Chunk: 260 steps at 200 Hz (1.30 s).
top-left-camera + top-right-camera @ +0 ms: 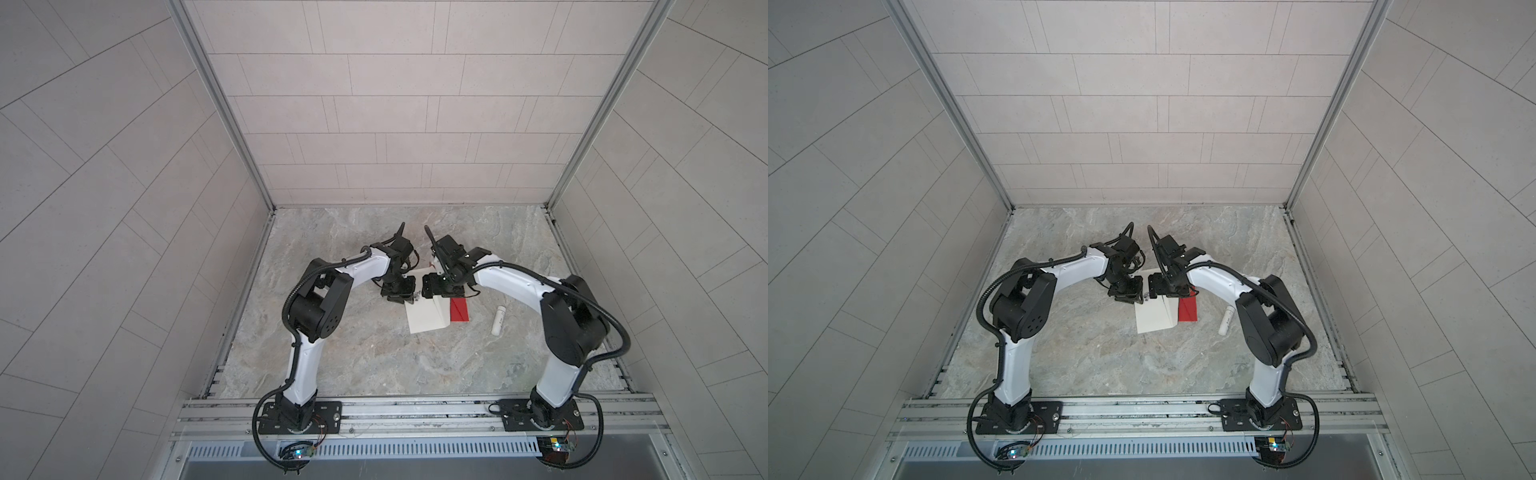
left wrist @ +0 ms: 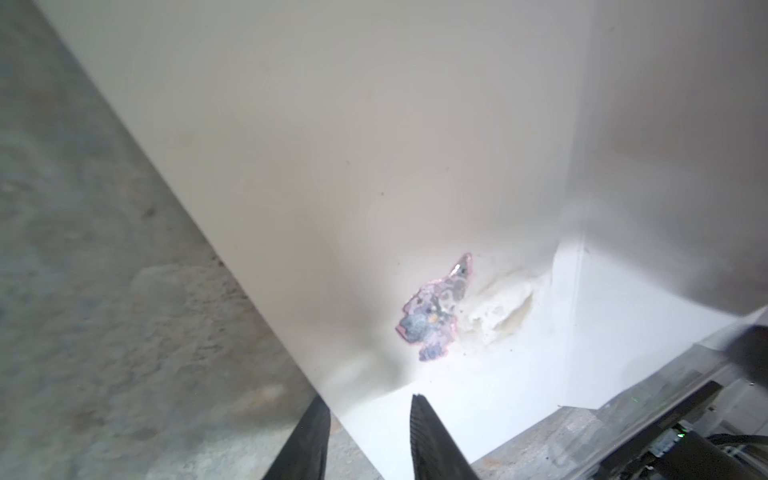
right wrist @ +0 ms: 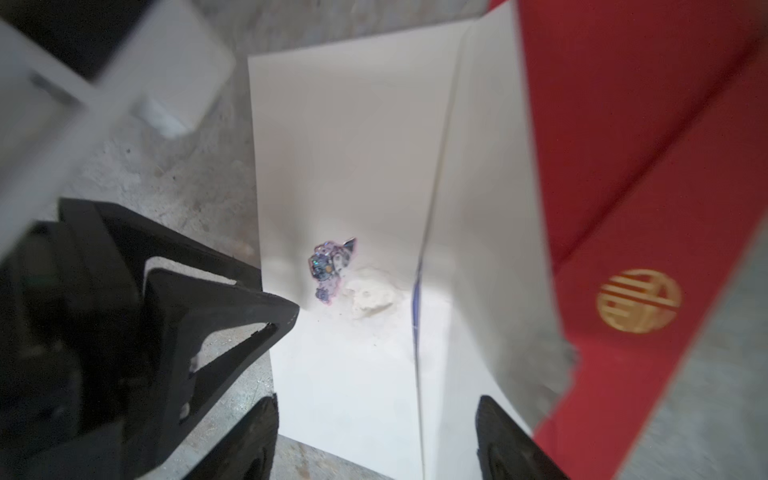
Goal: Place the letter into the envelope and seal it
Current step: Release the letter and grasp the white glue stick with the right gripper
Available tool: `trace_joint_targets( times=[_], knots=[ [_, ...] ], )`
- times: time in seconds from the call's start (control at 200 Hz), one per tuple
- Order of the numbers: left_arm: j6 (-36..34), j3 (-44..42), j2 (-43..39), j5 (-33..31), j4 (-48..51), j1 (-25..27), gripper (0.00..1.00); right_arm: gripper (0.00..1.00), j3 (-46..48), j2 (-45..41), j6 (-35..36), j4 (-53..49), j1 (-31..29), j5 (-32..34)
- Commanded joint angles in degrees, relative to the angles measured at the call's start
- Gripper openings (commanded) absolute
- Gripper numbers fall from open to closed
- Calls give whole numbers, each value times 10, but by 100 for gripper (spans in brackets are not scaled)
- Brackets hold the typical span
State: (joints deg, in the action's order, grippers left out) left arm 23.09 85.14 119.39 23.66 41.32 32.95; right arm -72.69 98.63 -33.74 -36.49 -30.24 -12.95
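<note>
Left gripper, right gripper both apart over far part of white folded paper letter; I fear thin flat sheet slips the pinch, never reaching red paper envelope at right.

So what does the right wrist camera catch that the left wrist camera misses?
Only the right wrist view: the red envelope with its gold emblem, and the right end effector open over the white letter. Only the left wrist view: the left end effector from behind, open at the letter's edge. Both: the letter, its colourful sticker, the torn patch beside it.
</note>
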Motion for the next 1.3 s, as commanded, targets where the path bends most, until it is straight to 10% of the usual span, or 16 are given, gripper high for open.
trace_joint_targets(
  times=[0.0, 0.28, 0.821, 1.296],
  knots=[
    [-41, 23, 14, -56, 46, 1, 40, 77, 38, -65, -52, -61, 57, 119],
    [-52, 49, -67, -57, 18, 12, 46, 76, 174, -121, -67, -75, 233, 115],
    [-70, 70, -58, -44, 4, 75, 51, 70, 220, -104, -35, -32, 248, 54],
    [-118, 90, -54, -14, 19, 107, 52, 29, 214, -64, -41, 4, 249, 39]
  ],
)
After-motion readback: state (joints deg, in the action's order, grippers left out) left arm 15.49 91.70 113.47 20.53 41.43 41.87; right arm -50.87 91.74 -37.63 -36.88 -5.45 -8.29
